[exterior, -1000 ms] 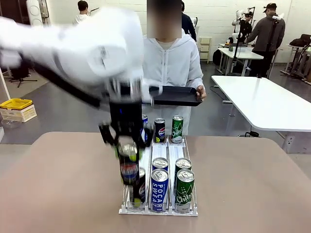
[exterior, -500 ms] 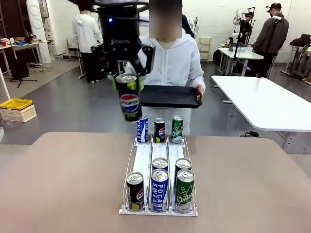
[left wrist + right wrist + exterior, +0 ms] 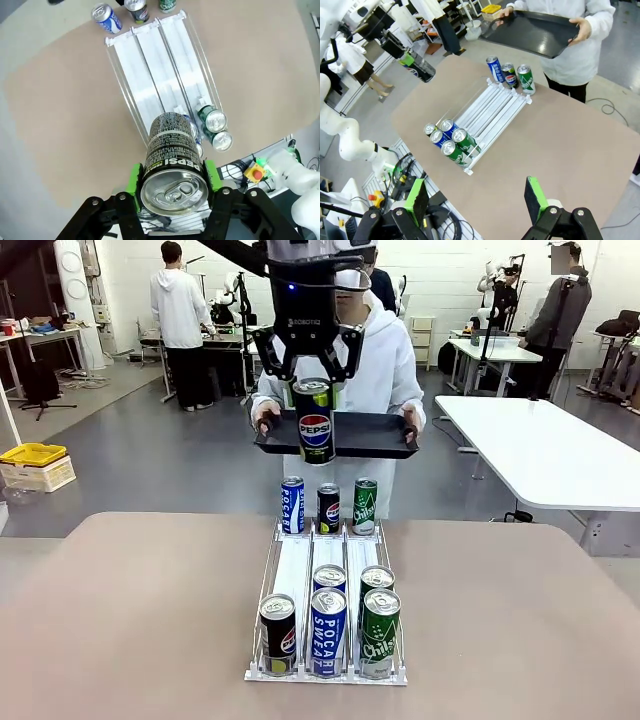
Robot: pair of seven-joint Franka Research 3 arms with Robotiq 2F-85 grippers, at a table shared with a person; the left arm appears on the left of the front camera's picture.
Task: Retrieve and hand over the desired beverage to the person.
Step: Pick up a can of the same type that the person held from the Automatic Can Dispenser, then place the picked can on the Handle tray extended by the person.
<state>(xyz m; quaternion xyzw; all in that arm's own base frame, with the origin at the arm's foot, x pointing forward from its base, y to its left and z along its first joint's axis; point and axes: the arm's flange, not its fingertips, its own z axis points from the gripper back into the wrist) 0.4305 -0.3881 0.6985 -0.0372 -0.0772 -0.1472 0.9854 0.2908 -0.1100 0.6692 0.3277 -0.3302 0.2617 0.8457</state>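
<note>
Table: light brown flat table top [image 3: 120,620], shared with the person at the far side.
Left gripper [image 3: 314,390]: fingers pointing down, high over the far edge of the table, in front of the person's chest. Green pads [image 3: 134,179] pinching the held can from two sides, just under its top rim.
Held can: tall black Pepsi can with silver lid [image 3: 315,425], upright, lifted well clear of the table. In the front view overlapping the near edge of the tray; whether over the tray or before it, hard to tell.
Rack: clear plastic three-lane can rack [image 3: 290,565] in the middle of the table, long side pointing toward the person.
Near end of rack, left to right: one small black Pepsi can [image 3: 278,635] in the left lane. Two blue Pocari Sweat cans [image 3: 328,632] in the middle lane. Two green cans [image 3: 380,633] in the right lane, in each pair one just behind the other.
Far end of rack, left to right: blue can [image 3: 292,505], black can [image 3: 328,508], green far can [image 3: 365,506], all upright. Inside the lanes or just past them, cannot tell.
Person: in a pale hooded sweatshirt [image 3: 385,360], standing at the far side.
Tray: black rectangular plastic tray [image 3: 375,435], held about level by the person at both short ends.
Right gripper [image 3: 476,202]: high above the right side of the table, fingers spread wide, nothing between them.
</note>
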